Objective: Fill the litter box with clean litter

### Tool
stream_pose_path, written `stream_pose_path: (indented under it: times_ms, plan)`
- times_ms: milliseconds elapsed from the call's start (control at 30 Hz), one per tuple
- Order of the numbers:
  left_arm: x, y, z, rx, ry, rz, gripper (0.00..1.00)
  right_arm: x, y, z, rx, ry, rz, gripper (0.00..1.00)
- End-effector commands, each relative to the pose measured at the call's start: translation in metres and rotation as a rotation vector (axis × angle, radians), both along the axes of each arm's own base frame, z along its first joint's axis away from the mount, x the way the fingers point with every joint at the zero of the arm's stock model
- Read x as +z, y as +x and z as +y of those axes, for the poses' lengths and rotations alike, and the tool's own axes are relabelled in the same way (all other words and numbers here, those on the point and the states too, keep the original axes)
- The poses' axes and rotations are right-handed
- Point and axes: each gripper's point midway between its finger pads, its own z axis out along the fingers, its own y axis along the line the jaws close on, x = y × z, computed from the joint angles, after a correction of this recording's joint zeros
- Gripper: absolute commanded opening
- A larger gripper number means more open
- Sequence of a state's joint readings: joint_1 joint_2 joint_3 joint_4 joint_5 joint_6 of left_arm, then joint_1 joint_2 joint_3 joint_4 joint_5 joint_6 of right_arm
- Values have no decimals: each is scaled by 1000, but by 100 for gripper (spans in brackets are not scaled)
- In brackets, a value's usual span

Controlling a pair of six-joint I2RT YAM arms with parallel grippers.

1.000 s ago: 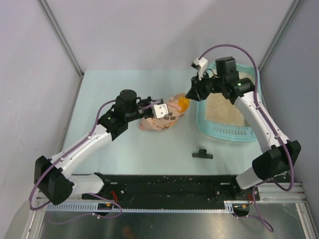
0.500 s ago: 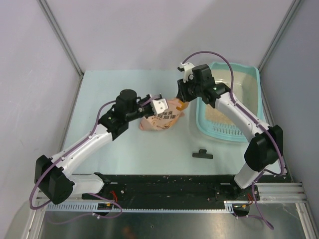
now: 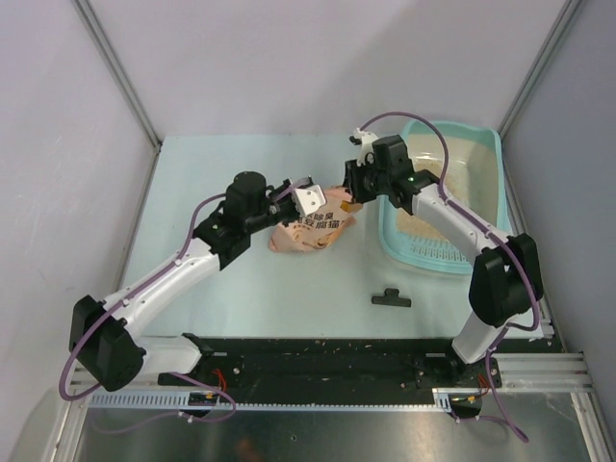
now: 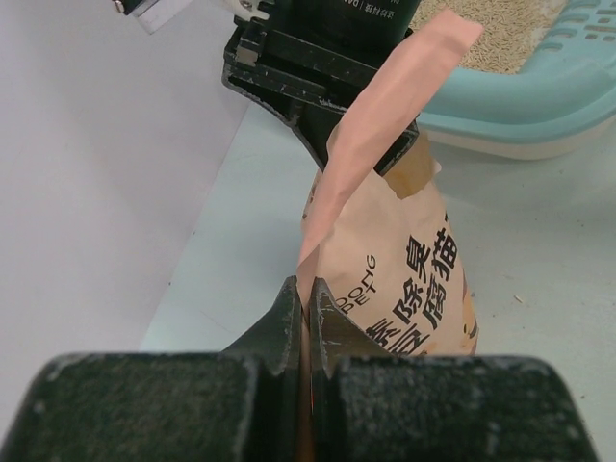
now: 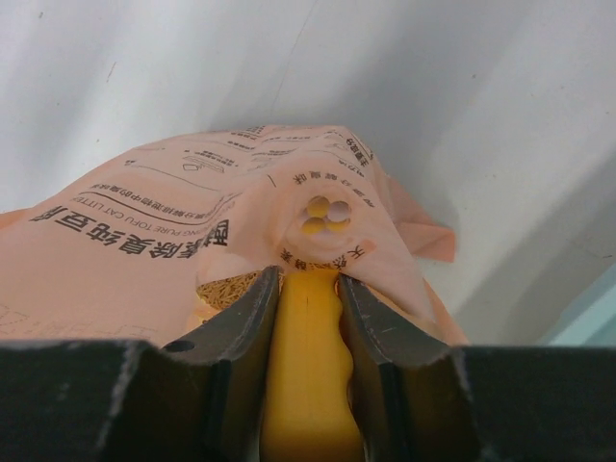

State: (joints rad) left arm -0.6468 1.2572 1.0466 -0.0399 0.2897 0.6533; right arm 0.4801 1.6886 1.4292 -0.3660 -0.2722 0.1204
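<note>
Where the pale table top [image 3: 241, 279] meets its 2 o'clock corner, the light-teal rectangular plastic litter box [image 3: 438, 257] lies flat with its slotted grille at the near end. The pale beige granular litter [image 4: 500, 34] covers part of its floor.

Just left of the box, near the table's centre, stands a pink-orange printed soft bag [image 3: 313, 233]. It sits between the two arms. A small black plastic piece [image 3: 391, 298] lies alone at 5 o'clock, well apart from both bag and box.

The right arm's forearm crosses over the box and hides part of the litter from above.

The left arm reaches from 7 o'clock toward the centre. The left gripper [image 4: 303, 289] is pinched tight on a thin strip of the bag's torn top edge, pulling it upright.

The right arm bends back from 4 o'clock over the box. The right gripper [image 5: 306, 277] is clamped on the handle of an orange plastic scoop [image 5: 306, 375], whose front end sits inside the bag's mouth. Granules show in the opening beside it.
</note>
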Motion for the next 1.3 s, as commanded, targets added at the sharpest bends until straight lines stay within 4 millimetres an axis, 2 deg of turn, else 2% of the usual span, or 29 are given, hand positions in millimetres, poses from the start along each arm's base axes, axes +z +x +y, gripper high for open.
stream_pose_path:
  times_ms: [0, 133, 233, 300, 333, 500, 767, 1000, 1033, 1100, 1200, 1267]
  plan:
    - [57, -5, -17, -55, -144, -110, 0, -51, -30, 8, 21, 52, 250, 0]
    - [53, -5, -16, -48, -131, -112, 0, -47, -43, 30, 106, 177, 323, 0]
    - [49, -4, -14, -42, -112, -126, 0, -43, -52, 39, 157, 282, 397, 0]
    - [48, -4, -11, -36, -103, -135, 0, -38, -52, 38, 136, 346, 450, 0]
    - [46, -3, -10, -26, -97, -135, 0, -30, -53, 40, 165, 392, 451, 0]
    - [40, -3, -6, -16, -74, -134, 0, -17, -37, 17, 118, 496, 501, 0]
    - [32, 3, -4, -9, -19, -164, 0, 25, -25, -5, 196, 689, 533, 0]
    - [41, 7, -1, -2, 6, -212, 0, 48, -12, -31, 145, 767, 541, 0]
    - [43, 7, 0, -3, 10, -218, 0, 51, -10, -39, 124, 771, 536, 0]
    - [46, 5, 0, -19, 24, -247, 0, 45, -13, -50, 66, 739, 552, 0]
    - [51, 2, 4, -12, 18, -257, 0, 53, -15, -54, 70, 735, 519, 0]
    - [49, 2, 5, -13, 26, -259, 0, 40, -5, -60, 26, 739, 541, 0]
